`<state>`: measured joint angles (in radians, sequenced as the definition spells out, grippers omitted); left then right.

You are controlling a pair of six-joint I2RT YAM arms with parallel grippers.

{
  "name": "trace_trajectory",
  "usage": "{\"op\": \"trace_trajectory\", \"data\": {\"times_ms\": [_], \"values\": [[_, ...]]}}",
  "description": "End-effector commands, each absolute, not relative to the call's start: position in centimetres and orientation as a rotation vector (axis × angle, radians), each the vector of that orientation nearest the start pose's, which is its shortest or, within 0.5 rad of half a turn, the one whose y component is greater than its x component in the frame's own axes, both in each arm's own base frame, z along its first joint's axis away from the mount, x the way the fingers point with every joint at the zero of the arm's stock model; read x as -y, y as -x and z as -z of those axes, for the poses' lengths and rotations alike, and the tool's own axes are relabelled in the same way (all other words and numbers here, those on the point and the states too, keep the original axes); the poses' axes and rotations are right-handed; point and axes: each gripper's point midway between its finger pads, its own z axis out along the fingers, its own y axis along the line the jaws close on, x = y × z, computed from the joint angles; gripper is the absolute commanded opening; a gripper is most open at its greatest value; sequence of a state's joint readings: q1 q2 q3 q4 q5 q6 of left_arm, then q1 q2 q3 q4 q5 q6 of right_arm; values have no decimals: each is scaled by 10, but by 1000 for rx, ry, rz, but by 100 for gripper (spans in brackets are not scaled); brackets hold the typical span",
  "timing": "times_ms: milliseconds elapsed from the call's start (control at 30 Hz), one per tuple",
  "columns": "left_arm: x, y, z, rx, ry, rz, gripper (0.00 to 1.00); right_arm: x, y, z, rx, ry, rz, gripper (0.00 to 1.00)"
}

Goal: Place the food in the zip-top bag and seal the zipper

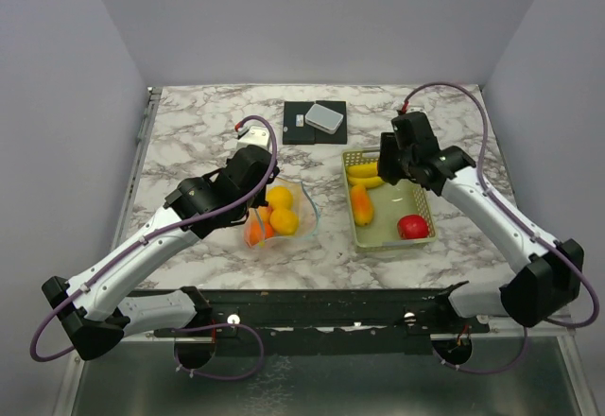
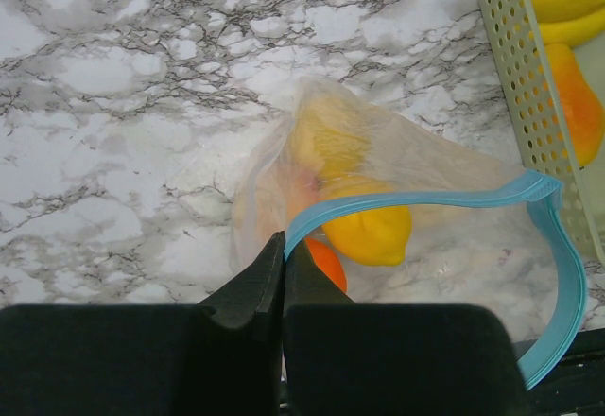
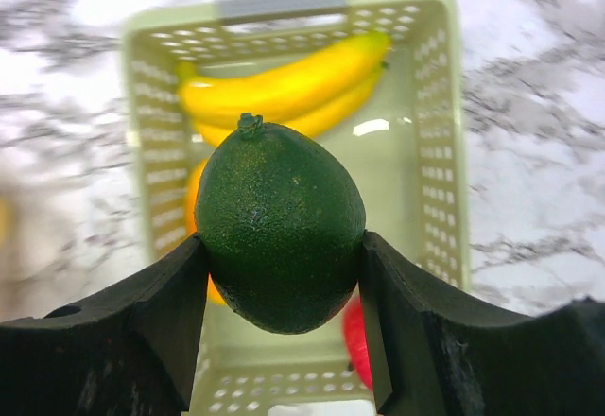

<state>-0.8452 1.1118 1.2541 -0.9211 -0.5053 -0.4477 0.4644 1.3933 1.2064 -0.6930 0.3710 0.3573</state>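
Toward the near edge at mid-counter (image 1: pixel 189 132), the left tool (image 2: pixel 284 246) is pinching shut on the light blue zipper (image 2: pixel 425 199) and holding the zip-top bag (image 2: pixel 444 165) agape. Lemons (image 2: pixel 371 234) and an orange (image 2: pixel 327 263) are lying inside, so filling looks roughly half done and sealing is not yet begun. Farther toward the right edge, the right tool (image 3: pixel 281 246) is clamping a dark green fruit (image 3: pixel 279 208) above the slotted basket (image 3: pixel 437 151), where a banana (image 3: pixel 284 90), an orange piece (image 1: pixel 361 204) and a red apple (image 1: pixel 412 226) are waiting. Bare marble is separating bag and basket, and the black mat (image 1: pixel 295 125) with its grey box (image 1: pixel 325 116) is sitting by the far edge, clear of that path.
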Motion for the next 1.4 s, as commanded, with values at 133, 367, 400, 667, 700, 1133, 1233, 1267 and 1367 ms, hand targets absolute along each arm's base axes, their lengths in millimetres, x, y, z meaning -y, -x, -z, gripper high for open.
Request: {"op": "trace_trajectory", "data": {"times_ms": [133,367,400,667,700,1133,1233,1267,1367], "values": [[165,-242,-260,-2202,-181,118,0,-185,-307,-268,-2159,214,-529,27],[167,-242,-262,-2200,-178,126,0,-222,-269,-311,-2023,408,-805,27],[167,-242,-262,-2199,-178,128,0,-226,-265,-316,-2004,429,-836,27],[170,-242,-263,-2202,-179,141,0,-249,-230,-341,-1903,585,-1014,26],[170,-242,-263,-2203,-178,142,0,-252,-226,-343,-1895,600,-1029,27],[170,-241,-264,-2201,-177,149,0,-313,-187,-328,-1918,829,-977,27],[170,-241,-263,-2204,-181,154,0,-328,-182,-314,-1953,881,-929,27],[170,-240,-263,-2205,-182,155,0,-334,-179,-310,-1958,900,-914,27],[169,-240,-264,-2202,-180,154,0,-347,-178,-299,-1977,930,-861,26]]}}
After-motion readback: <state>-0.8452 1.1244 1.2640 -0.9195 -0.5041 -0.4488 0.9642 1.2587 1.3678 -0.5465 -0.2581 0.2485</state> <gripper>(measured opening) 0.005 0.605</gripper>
